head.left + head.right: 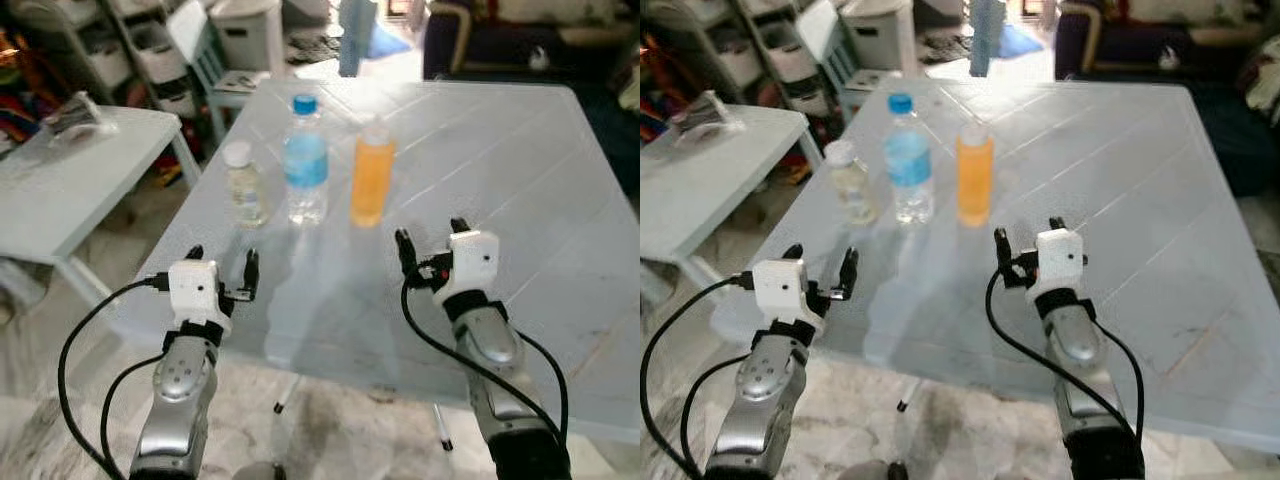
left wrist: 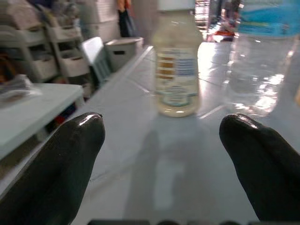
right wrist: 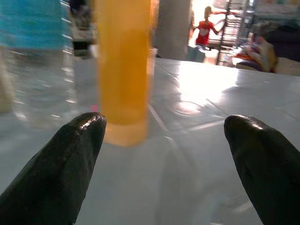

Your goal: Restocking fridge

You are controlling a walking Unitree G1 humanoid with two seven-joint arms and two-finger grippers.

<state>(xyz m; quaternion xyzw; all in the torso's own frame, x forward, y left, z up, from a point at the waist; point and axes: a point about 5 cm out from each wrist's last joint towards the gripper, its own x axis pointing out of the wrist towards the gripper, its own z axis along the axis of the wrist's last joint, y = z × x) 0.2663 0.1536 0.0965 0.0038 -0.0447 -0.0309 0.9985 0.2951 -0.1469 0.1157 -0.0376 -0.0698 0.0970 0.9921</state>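
Observation:
Three bottles stand in a row on the pale blue table (image 1: 500, 150): a small pale one with a white cap (image 1: 243, 184) on the left, a clear water bottle with a blue cap and label (image 1: 305, 160) in the middle, and an orange juice bottle (image 1: 372, 172) on the right. My left gripper (image 1: 222, 263) is open near the table's front left edge, short of the small bottle (image 2: 176, 65). My right gripper (image 1: 432, 237) is open over the table, just short of the orange bottle (image 3: 123, 70). Neither holds anything.
A second light table (image 1: 70, 180) stands to the left with a clear bag (image 1: 78, 112) on it. Storage shelves and bins (image 1: 150, 50) line the back left, a dark sofa (image 1: 520, 40) sits at the back right. Bare tabletop stretches right of the bottles.

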